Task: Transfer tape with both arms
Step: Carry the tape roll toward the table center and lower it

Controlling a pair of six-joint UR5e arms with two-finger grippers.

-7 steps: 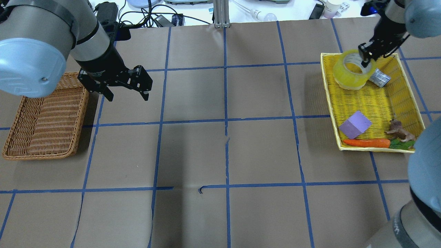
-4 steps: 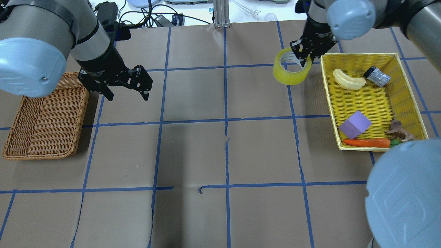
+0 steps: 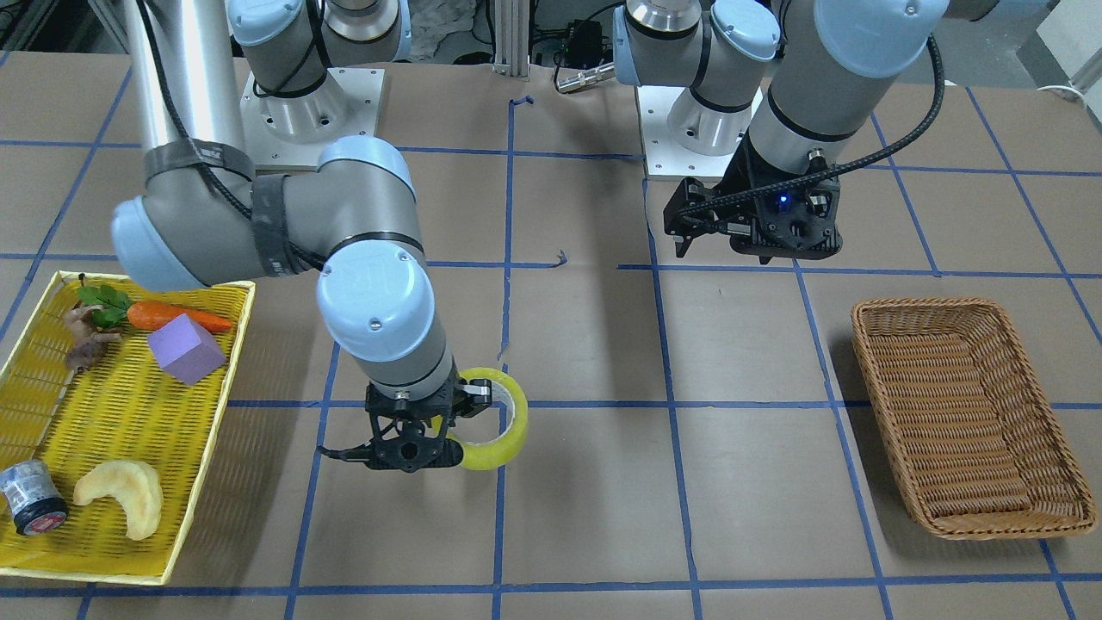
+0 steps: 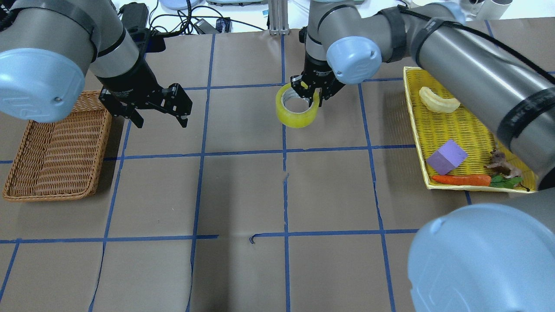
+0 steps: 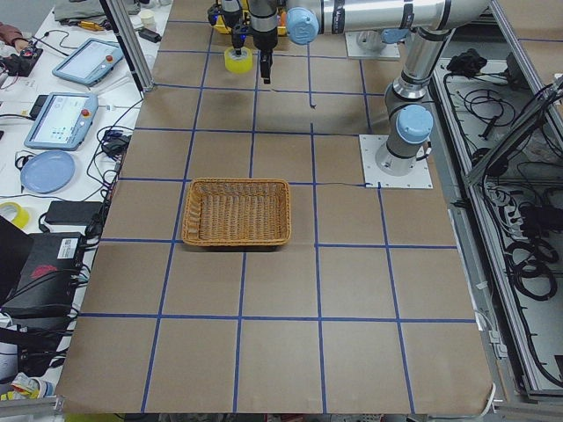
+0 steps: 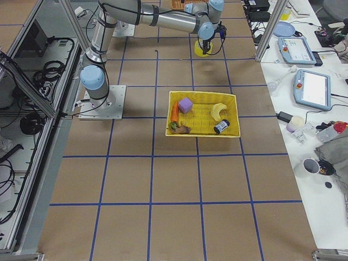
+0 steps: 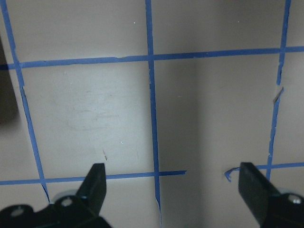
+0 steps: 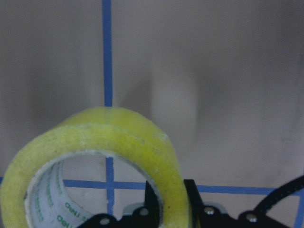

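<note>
The tape [image 4: 297, 116] is a yellow-green roll with a whitish core. My right gripper [image 4: 313, 96] is shut on its wall, one finger inside the ring and one outside. It holds the roll above the table at the far middle, on the central blue line. The tape also shows in the front view [image 3: 515, 430] and, large, in the right wrist view [image 8: 109, 137]. My left gripper [image 4: 161, 121] is open and empty, hovering to the right of the wicker basket [image 4: 56, 147], well apart from the tape. Its fingers [image 7: 95, 185] frame bare table.
The yellow tray [image 4: 412, 112] at the right holds a purple cube [image 4: 446, 157], a carrot [image 4: 461, 180], a pale banana piece [image 4: 439, 100] and a small cylinder with a red end [image 3: 30, 499]. The right arm stretches over the tray.
My right gripper has carried the tape out of the yellow tray and leftward to the table's central line. The left arm has not moved.
</note>
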